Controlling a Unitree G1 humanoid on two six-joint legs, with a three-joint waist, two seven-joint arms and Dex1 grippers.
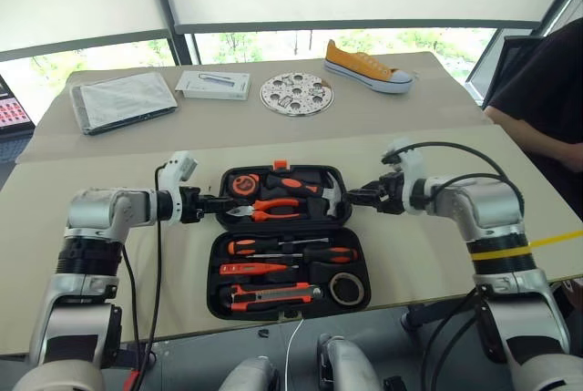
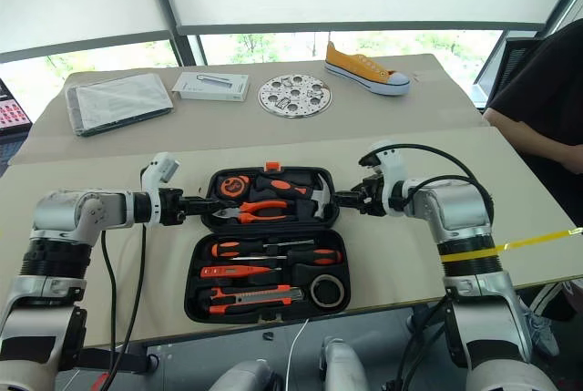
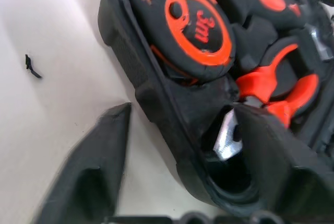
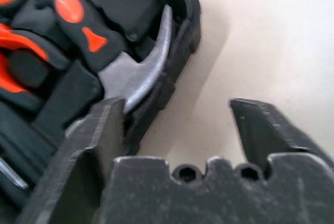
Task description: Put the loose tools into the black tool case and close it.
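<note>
The black tool case (image 1: 212, 268) lies wide open on the table. Its near half holds two black-and-orange screwdrivers (image 1: 273, 246), the slim orange tester (image 1: 250, 269), the utility knife (image 1: 273, 295) and the grey tape roll (image 1: 347, 289). Pliers (image 1: 273, 209), a hammer (image 4: 141, 78) and a tape measure (image 3: 201, 31) sit in the far half. My left gripper (image 1: 214, 203) is open at the far half's left end, its fingers (image 3: 94, 166) straddling the rim. At the right end my right gripper (image 1: 355, 196) is open, one finger over the rim by the hammer head, the other over the table.
A grey folded cloth (image 1: 123, 99), a white box (image 1: 212, 84), a round perforated disc (image 1: 297, 94) and a yellow shoe (image 1: 367, 66) lie on the far table. A person in black (image 1: 547, 90) sits at the right. A tiny black scrap (image 3: 32, 66) lies left of the case.
</note>
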